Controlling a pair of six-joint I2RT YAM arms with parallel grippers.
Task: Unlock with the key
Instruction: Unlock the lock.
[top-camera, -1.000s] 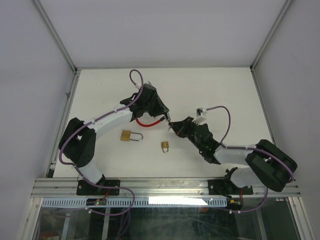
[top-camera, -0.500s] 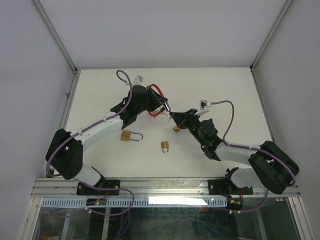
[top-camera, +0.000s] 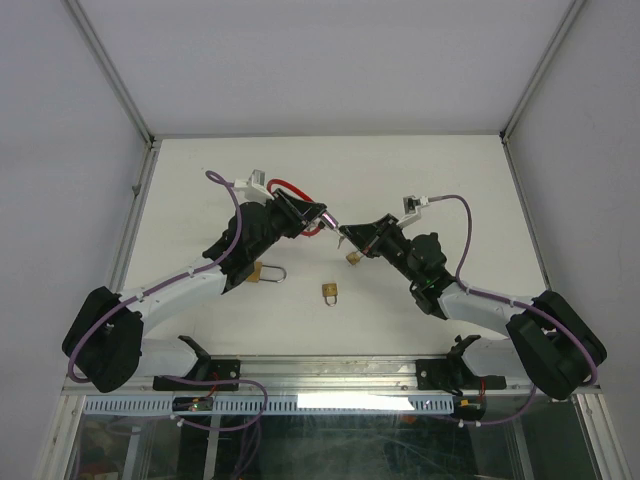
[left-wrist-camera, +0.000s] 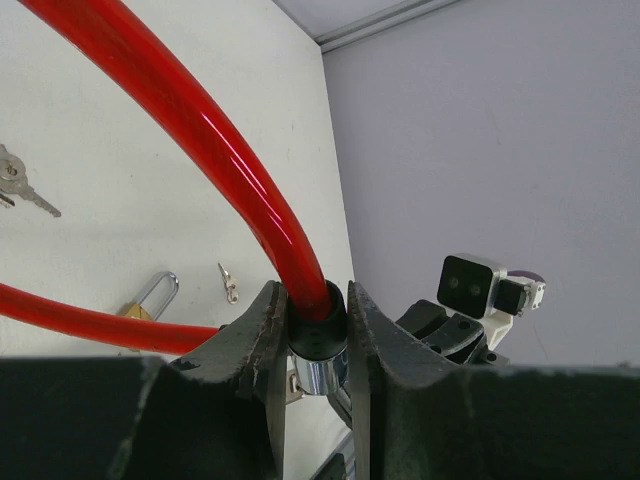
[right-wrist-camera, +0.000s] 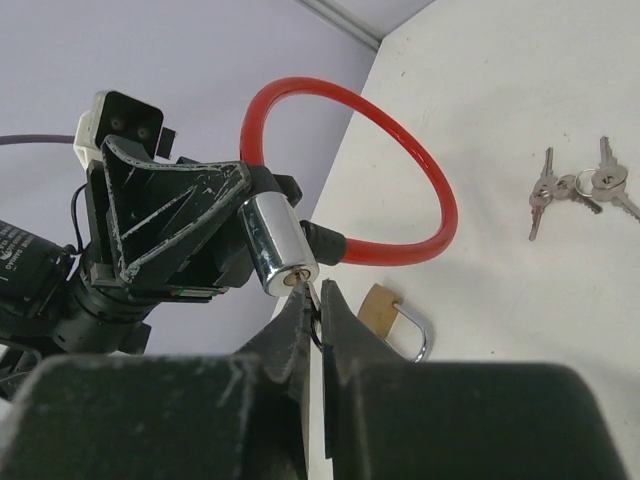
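red cable lock (right-wrist-camera: 425, 195): is hanging in the air above the table (top-camera: 430, 180) between the two arms, its loop closed and both cable ends sitting in the chrome cylinder (right-wrist-camera: 277, 248).
left gripper (left-wrist-camera: 318, 322): is clamping the black collar of the red cable lock just above the chrome cylinder, jaws drawn in tight against it, and is turning the keyhole face toward the other arm.
right gripper (right-wrist-camera: 318, 312): is pinching the key (right-wrist-camera: 312, 298) with its jaws almost together, only a sliver of metal showing between them.
key: its tip is meeting the keyhole on the cylinder's end face (whether it is going in or only touching is too small to tell).
done so far: lock and key are each being held, and the two are lining up tip to keyhole.
left to do: judging by the closed loop, the key is not yet seated or turned, and the cable end is not yet coming free.
bystanders: brass padlocks (right-wrist-camera: 390, 312) and a bunch of keys (right-wrist-camera: 580, 185) are lying on the table, taking no part.
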